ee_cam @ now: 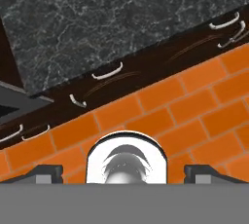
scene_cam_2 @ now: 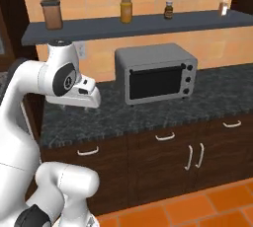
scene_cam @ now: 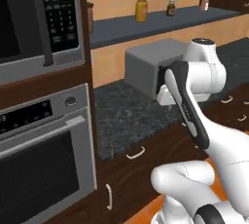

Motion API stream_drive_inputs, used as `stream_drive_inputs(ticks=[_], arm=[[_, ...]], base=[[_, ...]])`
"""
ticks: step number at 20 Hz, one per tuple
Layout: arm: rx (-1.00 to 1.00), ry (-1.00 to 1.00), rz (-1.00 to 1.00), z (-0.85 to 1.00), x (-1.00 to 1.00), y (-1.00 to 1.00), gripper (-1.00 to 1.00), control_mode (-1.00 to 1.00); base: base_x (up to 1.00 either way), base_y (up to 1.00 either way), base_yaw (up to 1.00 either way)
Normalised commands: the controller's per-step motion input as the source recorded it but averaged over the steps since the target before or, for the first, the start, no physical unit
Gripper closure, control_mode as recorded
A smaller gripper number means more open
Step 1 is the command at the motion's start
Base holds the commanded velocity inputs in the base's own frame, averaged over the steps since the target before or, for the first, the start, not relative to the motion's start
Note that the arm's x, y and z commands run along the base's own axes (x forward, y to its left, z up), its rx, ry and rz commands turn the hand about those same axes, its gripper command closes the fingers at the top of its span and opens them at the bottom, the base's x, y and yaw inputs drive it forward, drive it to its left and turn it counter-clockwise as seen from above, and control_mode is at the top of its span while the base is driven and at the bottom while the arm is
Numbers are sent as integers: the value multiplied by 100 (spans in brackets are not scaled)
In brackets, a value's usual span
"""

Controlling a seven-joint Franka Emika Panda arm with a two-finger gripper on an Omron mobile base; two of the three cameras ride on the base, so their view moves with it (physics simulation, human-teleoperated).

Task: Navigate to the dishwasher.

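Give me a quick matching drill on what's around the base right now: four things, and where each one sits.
Things:
1. toaster oven
2. yellow jar
3. wall oven
4. microwave

Places:
A. above the wall oven
B. on the dark stone counter
C. on the grey shelf
D. below the microwave, left of the counter

Pairs: 1-B, 2-C, 3-D, 4-A

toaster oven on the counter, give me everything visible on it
The toaster oven is a boxy grey metal-looking unit with a dark glass door filling most of its front and three dark knobs stacked down the front's right side. The door looks shut. It stands upright on the dark speckled counter, back near the tan tiled wall, under the shelf. Nothing else touches it.
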Motion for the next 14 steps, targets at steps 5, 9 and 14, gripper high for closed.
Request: stream_drive_inputs(ticks=[5, 9, 14], arm=[[0, 0, 0, 0, 0, 0, -100, 100], [0, 0, 0, 0, 0, 0, -100, 100], [0, 0, 0, 0, 0, 0, -100, 100]], base=[[0, -67, -52], [-5, -58, -53], [-25, -35, -45]])
